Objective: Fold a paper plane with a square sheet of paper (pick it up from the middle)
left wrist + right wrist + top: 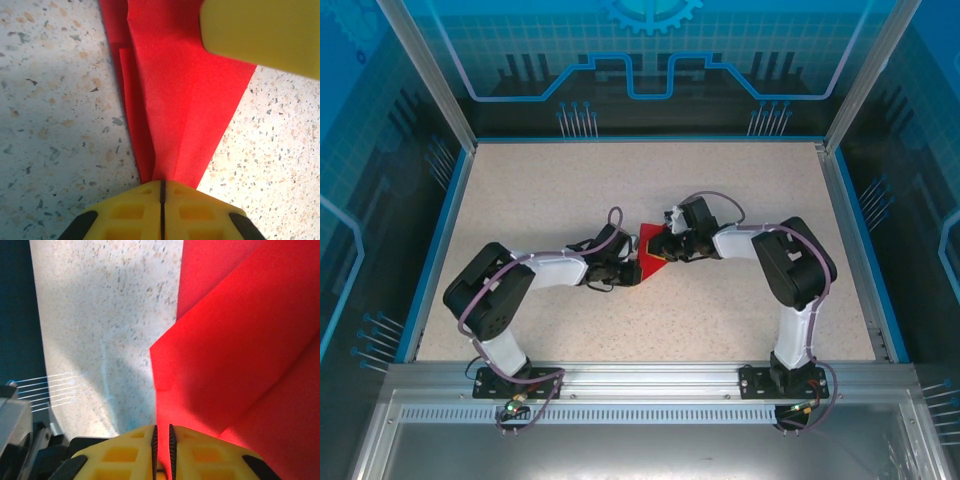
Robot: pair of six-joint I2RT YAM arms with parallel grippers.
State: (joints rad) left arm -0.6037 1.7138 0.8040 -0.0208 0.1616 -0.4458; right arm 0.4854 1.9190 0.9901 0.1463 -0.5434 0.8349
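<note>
Left end effector (161, 189), right end effector (161, 434) pinch paper (185, 100) on table (60, 100).

A speckled beige table (570, 180) carries one folded red paper (648, 262) near its middle.

No words, numbers or brand marks can be read on anything here. The nearest thing to a sign is a blue gear emblem (651, 12), cut off by the top edge, on the back wall panel (780, 50), with blue circuit-style lines (650, 92) beneath it.
</note>
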